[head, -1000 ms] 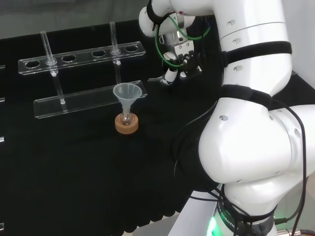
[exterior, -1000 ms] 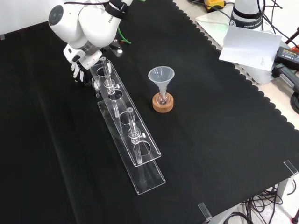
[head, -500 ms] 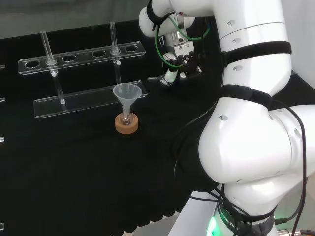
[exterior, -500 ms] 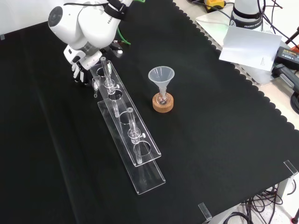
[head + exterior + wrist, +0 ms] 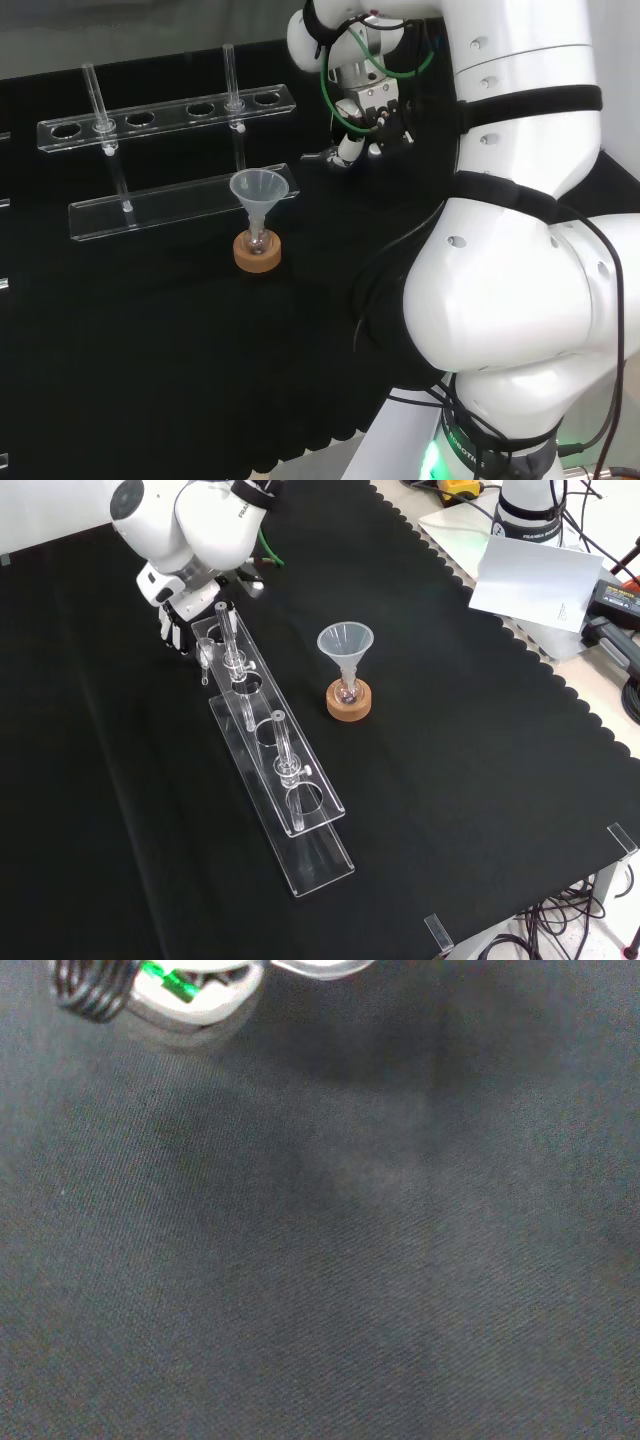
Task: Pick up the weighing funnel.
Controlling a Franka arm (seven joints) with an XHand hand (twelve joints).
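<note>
The weighing funnel [image 5: 323,158] is a small clear piece whose stem pokes out to the left of the hand [image 5: 366,128] in the head view. The hand's fingers are curled round it and hold it above the black cloth, just right of the rack's end. In the front view the hand [image 5: 178,628] sits under the arm's white link at the far end of the rack, with the clear piece [image 5: 205,657] hanging at its fingertips. The wrist view looks at bare cloth, with a fingertip [image 5: 150,990] at the picture's edge.
A clear tube rack [image 5: 165,115] [image 5: 280,770] with two upright glass tubes lies close beside the hand. The big funnel [image 5: 262,190] [image 5: 345,645] stands in a small flask on a cork ring [image 5: 257,252] [image 5: 349,700]. White paper [image 5: 535,580] lies beyond the cloth's scalloped edge.
The hand has risen a little with the weighing funnel still in its fingers. The rack, tubes and big funnel have not moved.
</note>
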